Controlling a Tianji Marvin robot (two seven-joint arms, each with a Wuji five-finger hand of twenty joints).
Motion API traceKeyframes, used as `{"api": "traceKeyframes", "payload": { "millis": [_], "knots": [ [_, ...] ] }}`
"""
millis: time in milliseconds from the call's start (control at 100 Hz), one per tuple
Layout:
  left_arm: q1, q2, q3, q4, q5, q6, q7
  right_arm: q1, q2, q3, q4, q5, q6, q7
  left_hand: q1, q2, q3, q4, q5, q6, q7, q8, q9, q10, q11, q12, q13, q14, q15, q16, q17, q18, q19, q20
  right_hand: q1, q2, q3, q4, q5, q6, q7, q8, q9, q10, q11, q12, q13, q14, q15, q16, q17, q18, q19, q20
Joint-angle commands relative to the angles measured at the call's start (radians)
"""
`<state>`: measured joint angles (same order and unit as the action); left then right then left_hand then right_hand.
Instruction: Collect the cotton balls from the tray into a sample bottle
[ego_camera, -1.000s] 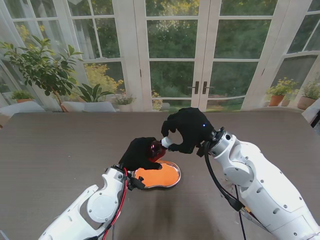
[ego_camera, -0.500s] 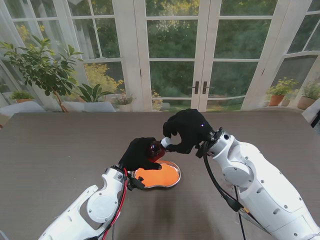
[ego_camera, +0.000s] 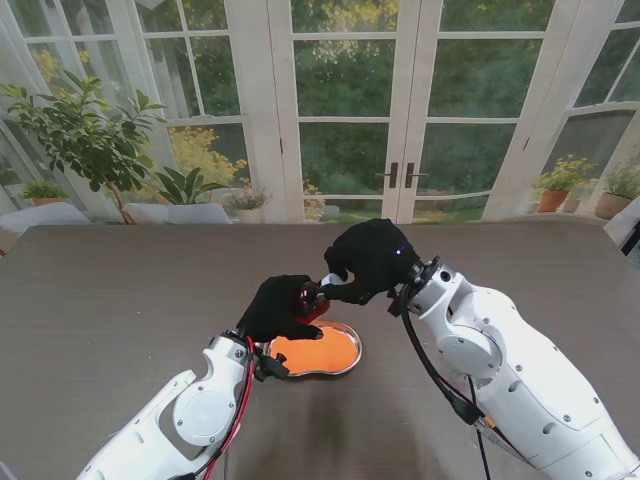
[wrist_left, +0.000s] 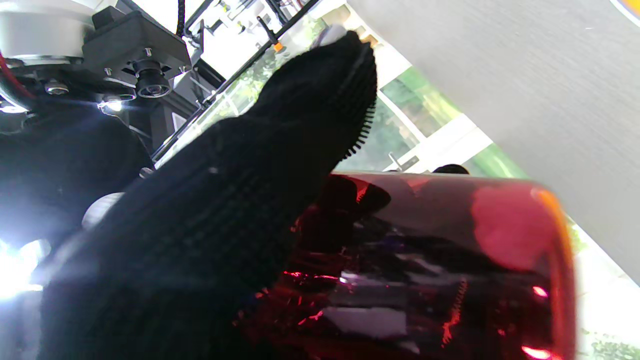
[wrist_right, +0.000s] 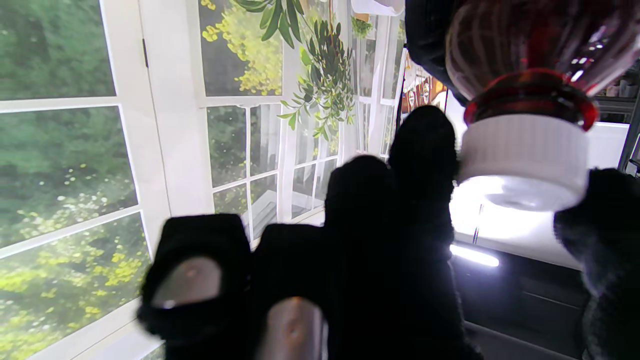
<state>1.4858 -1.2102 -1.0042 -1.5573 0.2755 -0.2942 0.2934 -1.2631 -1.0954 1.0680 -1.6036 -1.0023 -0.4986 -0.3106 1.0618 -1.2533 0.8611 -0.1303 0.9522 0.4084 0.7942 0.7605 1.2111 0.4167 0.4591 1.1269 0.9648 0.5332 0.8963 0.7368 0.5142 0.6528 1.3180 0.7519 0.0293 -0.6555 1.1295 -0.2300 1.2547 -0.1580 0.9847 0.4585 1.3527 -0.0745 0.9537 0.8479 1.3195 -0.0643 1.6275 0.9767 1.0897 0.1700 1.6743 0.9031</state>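
Held aloft over the far rim of the tray (ego_camera: 342, 358): a dark red translucent sample bottle (ego_camera: 308, 299), wrapped in the black-gloved left hand (ego_camera: 280, 308), with fingers curled round the body and the thumb laid along the side in the left wrist view. At roughly two o'clock from the bottle, right hand (ego_camera: 368, 260) pinching the white ribbed cap (wrist_right: 522, 160), with thumb on one side and fingers on the other; cap seemingly seated on the neck, though whether threaded or already loose cannot be told. Judged rigid, light and smooth-walled, so prone to slipping or spinning in the glove; firm wrap around the widest part of the body looks best, with the ribbed cap offering the surest purchase for turning. Glass or plastic not discernible, so worth treating as breakable. No cotton balls made out on the tray's orange liner; too small or hidden to tell. Underneath, a dark brown matte tabletop (ego_camera: 120, 290), flat and uncluttered around the tray, likely forgiving of a sliding base. Beyond, at twelve o'clock, white-framed French doors (ego_camera: 345, 110) onto greenery, a leafy potted plant (ego_camera: 85, 135) at ten o'clock, smaller pots at two o'clock.
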Motion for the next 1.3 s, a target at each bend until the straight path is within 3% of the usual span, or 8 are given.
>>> {"api": "traceKeyframes", "payload": {
  "millis": [0, 320, 470, 610, 660, 780, 1010, 1290],
  "knots": [
    [0.002, -0.005, 0.0, -0.008, -0.002, -0.002, -0.018, -0.008, -0.001, -0.005, -0.009, -0.004, 0.009, 0.013, 0.043, 0.802, 0.092, -0.005, 0.079, -0.137, 0.135, 0.032, 0.032, -0.007, 0.005, 0.02, 0.037, 0.075, 0.023, 0.004, 0.002, -0.023, 0.032, 0.005, -0.009, 0.043, -0.03, 0.043, 0.057, 0.041, 0.061, 0.015, 0.098, 0.024, 0.077, -0.008, -0.002, -0.047, 0.092, 0.023, 0.04, 0.04, 0.093, -0.01],
    [0.002, -0.005, 0.002, -0.007, -0.006, -0.002, -0.019, -0.024, 0.005, 0.008, -0.036, -0.023, 0.049, 0.038, 0.043, 0.801, 0.092, -0.005, 0.078, -0.139, 0.134, 0.031, 0.031, -0.007, 0.005, 0.021, 0.036, 0.076, 0.022, 0.004, 0.0, -0.022, 0.031, 0.005, -0.056, 0.328, -0.255, 0.094, 0.056, 0.034, 0.094, -0.04, 0.097, 0.028, 0.097, -0.063, -0.003, 0.006, 0.037, -0.007, -0.009, 0.053, 0.066, 0.001],
    [0.0, -0.006, 0.004, -0.007, -0.008, -0.001, -0.021, -0.032, 0.007, 0.023, -0.048, -0.021, 0.059, 0.056, 0.043, 0.8, 0.092, -0.006, 0.077, -0.139, 0.134, 0.03, 0.031, -0.006, 0.005, 0.021, 0.036, 0.075, 0.022, 0.004, 0.0, -0.022, 0.031, 0.005, -0.094, 0.434, -0.344, 0.118, -0.001, 0.036, -0.105, -0.126, 0.088, 0.032, -0.078, -0.1, -0.002, 0.008, -0.066, -0.056, -0.084, 0.038, 0.025, 0.015],
    [0.0, -0.005, 0.004, -0.007, -0.009, 0.0, -0.022, -0.036, 0.004, 0.037, -0.042, -0.016, 0.044, 0.035, 0.043, 0.8, 0.093, -0.006, 0.078, -0.137, 0.134, 0.03, 0.033, -0.007, 0.005, 0.02, 0.037, 0.076, 0.022, 0.004, 0.001, -0.022, 0.032, 0.005, -0.031, 0.309, -0.346, 0.098, -0.28, 0.024, -0.325, -0.047, -0.107, 0.02, -0.215, -0.019, 0.001, -0.023, -0.207, -0.119, -0.133, -0.02, 0.0, 0.025],
    [0.0, -0.005, 0.004, -0.007, -0.009, 0.001, -0.023, -0.033, 0.0, 0.041, -0.032, 0.002, 0.014, 0.027, 0.044, 0.8, 0.093, -0.006, 0.077, -0.137, 0.133, 0.03, 0.033, -0.007, 0.005, 0.02, 0.037, 0.076, 0.022, 0.004, 0.001, -0.023, 0.032, 0.005, -0.037, 0.194, -0.214, 0.07, -0.328, 0.013, -0.316, -0.01, -0.154, 0.019, -0.206, -0.021, 0.001, -0.027, -0.227, -0.126, -0.141, -0.031, -0.003, 0.025],
    [-0.002, -0.005, 0.005, -0.005, -0.009, 0.0, -0.023, -0.028, -0.005, 0.057, -0.016, 0.035, -0.053, 0.023, 0.043, 0.801, 0.093, -0.006, 0.078, -0.139, 0.134, 0.03, 0.032, -0.006, 0.005, 0.02, 0.036, 0.076, 0.022, 0.004, 0.001, -0.022, 0.032, 0.005, -0.052, -0.095, 0.081, 0.008, -0.377, -0.001, -0.266, 0.009, -0.219, 0.01, -0.178, -0.036, 0.002, -0.047, -0.254, -0.134, -0.151, -0.049, -0.006, 0.023],
    [-0.003, -0.006, 0.007, -0.004, -0.01, 0.001, -0.022, -0.026, -0.005, 0.077, 0.001, 0.06, -0.124, 0.047, 0.042, 0.8, 0.093, -0.006, 0.079, -0.137, 0.134, 0.03, 0.033, -0.006, 0.005, 0.021, 0.038, 0.076, 0.022, 0.004, 0.002, -0.022, 0.032, 0.005, 0.045, -0.465, 0.26, -0.033, -0.344, -0.046, -0.235, -0.017, -0.256, 0.012, -0.158, -0.05, 0.002, -0.053, -0.273, -0.133, -0.165, -0.034, -0.033, 0.027],
    [-0.003, -0.006, 0.007, -0.004, -0.008, 0.001, -0.022, -0.012, -0.01, 0.046, 0.026, 0.025, -0.115, -0.026, 0.043, 0.799, 0.094, -0.006, 0.078, -0.138, 0.133, 0.03, 0.032, -0.006, 0.005, 0.021, 0.036, 0.076, 0.021, 0.004, 0.002, -0.022, 0.032, 0.005, 0.135, -0.575, 0.308, -0.034, -0.227, -0.067, -0.226, -0.025, -0.182, 0.004, -0.149, -0.05, 0.004, -0.074, -0.201, -0.1, -0.11, -0.022, -0.014, 0.021]
  ]
}}
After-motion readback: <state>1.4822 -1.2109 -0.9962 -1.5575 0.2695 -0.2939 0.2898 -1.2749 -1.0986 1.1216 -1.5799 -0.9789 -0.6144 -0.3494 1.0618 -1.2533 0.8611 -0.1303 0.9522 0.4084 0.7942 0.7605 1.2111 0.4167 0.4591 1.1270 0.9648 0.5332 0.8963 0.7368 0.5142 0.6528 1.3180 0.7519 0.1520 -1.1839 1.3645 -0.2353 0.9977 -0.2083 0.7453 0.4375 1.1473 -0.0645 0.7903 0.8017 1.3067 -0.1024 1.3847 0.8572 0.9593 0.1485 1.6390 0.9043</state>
